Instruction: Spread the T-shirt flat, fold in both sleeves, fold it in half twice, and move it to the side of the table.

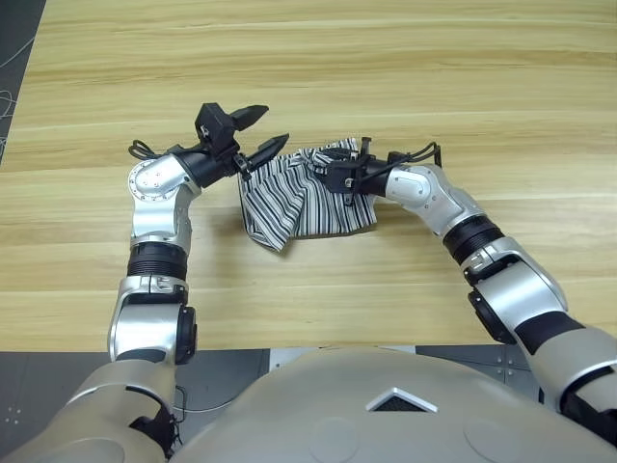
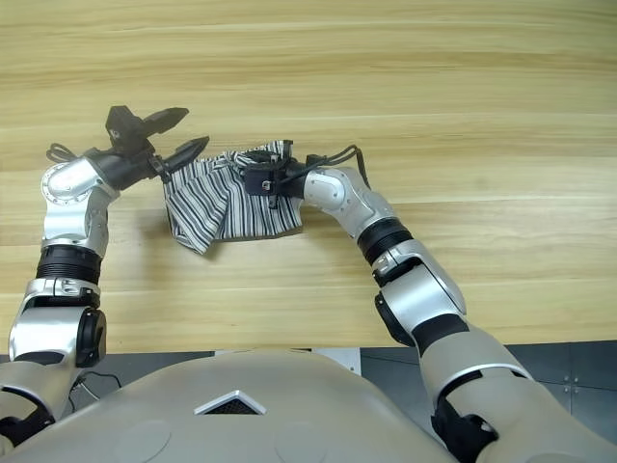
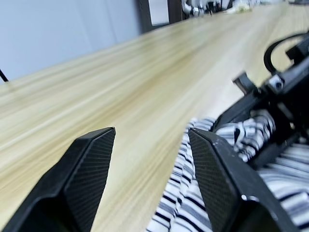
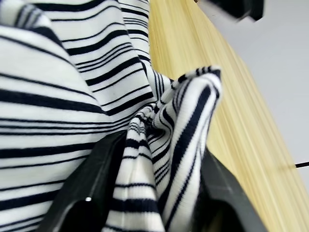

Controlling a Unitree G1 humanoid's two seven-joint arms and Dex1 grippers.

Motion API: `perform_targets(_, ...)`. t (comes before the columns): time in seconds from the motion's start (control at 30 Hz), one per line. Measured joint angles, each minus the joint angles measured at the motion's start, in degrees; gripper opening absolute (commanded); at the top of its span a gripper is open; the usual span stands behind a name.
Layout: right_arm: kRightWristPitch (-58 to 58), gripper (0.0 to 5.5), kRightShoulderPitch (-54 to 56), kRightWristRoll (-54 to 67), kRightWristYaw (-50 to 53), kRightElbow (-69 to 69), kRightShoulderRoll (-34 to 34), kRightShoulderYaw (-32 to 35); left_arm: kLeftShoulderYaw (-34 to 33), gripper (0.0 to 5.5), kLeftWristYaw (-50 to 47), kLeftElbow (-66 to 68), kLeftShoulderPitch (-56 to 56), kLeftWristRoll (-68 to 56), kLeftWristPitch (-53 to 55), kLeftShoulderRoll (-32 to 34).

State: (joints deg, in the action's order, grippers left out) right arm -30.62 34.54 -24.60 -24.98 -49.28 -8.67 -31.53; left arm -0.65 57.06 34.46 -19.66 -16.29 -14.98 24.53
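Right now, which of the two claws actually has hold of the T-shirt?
The right claw: it is shut on a bunched fold of the striped T-shirt. The left claw stands open at the shirt's edge, gripping nothing.

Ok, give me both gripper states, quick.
Left gripper: open, holding nothing, beside the T-shirt.
Right gripper: closed on a bunched fold of the T-shirt.

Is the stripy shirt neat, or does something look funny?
It's a bit messy. The T-shirt is a lumpy bundle, not flat: its far edge is scrunched up in the jaws of the right gripper, and one corner pokes out crookedly towards the robot. The left gripper is open beside it.
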Motion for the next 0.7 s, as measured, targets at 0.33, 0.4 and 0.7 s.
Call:
perform_targets(0.33, 0.8, 1.8, 0.8, -1.1, 4.4, 0.3, 0.5, 1.4, -3.0, 2.84, 0.0, -10.2, 4.2, -5.4, 8.2, -0.4)
perform_targets(0.4, 1.3, 1.8, 1.4, -1.3, 4.8, 0.4, 0.4, 1.6, -3.3, 2.84, -0.1, -11.8, 4.7, -5.6, 8.8, -0.4)
perform_targets(0.7, 5.0, 1.8, 2.6, -2.3, 4.3, 0.5, -1.3, 2.5, -6.6, 2.84, -2.1, -25.6, 13.4, -12.2, 14.8, -1.1)
